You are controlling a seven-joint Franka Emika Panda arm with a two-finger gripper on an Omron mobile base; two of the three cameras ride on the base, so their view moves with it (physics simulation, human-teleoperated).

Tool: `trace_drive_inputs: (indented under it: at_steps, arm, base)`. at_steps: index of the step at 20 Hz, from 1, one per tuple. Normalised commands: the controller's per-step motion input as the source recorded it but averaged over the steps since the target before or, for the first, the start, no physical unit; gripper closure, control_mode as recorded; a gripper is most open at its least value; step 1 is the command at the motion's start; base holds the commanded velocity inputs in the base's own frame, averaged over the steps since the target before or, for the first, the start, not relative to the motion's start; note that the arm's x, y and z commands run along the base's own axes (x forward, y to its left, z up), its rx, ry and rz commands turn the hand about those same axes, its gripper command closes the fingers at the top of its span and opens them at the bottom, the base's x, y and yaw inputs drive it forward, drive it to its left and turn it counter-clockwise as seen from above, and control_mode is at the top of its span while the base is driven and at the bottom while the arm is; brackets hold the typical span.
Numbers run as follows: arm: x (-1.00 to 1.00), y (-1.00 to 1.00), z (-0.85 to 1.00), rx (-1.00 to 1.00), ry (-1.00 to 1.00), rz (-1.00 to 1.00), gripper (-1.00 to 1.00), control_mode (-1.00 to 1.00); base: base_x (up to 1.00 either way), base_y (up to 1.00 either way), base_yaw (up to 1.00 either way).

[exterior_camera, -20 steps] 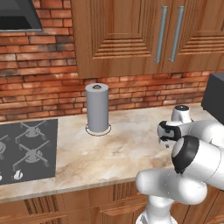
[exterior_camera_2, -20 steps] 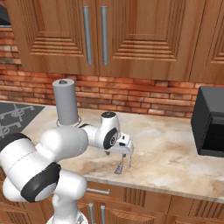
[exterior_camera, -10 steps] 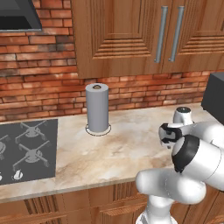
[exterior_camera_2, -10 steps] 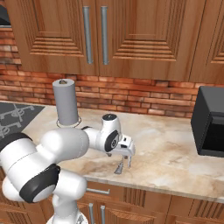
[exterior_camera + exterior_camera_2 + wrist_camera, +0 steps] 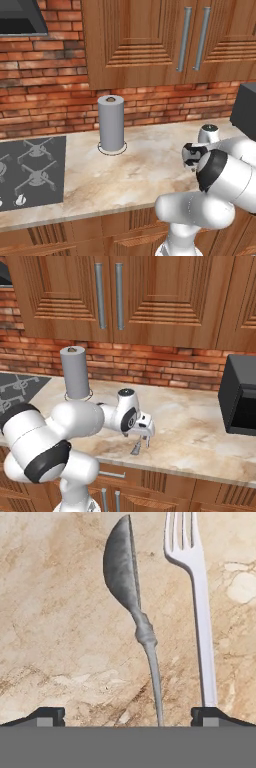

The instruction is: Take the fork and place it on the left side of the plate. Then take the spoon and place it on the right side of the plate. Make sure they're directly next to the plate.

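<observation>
Gripper [image 5: 141, 442] pointed down at the marble counter [image 5: 125, 175], just above its front edge in the right base view, and had dropped slightly over the last second. Its fingertips [image 5: 47, 716] stood wide apart, holding nothing. Between them, in the hand view, lay the spoon [image 5: 131, 607], turned on its edge with the handle running toward the camera. Just beside it, apart, lay the fork [image 5: 196, 597], parallel, its handle ending at the other fingertip. With the spoon centred, the descent suggested a grasp on the spoon rather than the fork. No plate appeared near the paper-towel roll [image 5: 111, 123].
</observation>
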Motion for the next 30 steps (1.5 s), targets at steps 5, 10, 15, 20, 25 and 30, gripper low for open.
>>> trace_drive_inputs:
  at_steps: [5,10,15,20,25,30]
  arm:
    - [0.08,0.00,-0.15,0.00,0.00,0.02,-1.00,-1.00]
    - [0.09,0.00,-0.14,0.00,0.00,0.05,-1.00,-1.00]
    - [0.13,0.00,-0.15,0.00,0.00,0.07,-1.00,-1.00]
    - [0.11,0.00,-0.17,0.00,0.00,0.09,-1.00,-1.00]
    - [0.01,0.00,-0.29,0.00,0.00,0.09,-1.00,-1.00]
    - [0.00,0.02,-0.46,0.00,0.00,0.07,1.00,-1.00]
  base:
    - [0.00,0.00,0.00]
    - [0.00,0.00,0.00]
    - [0.00,0.00,0.00]
    - [0.00,0.00,0.00]
    - [0.00,0.00,0.00]
    - [0.00,0.00,0.00]
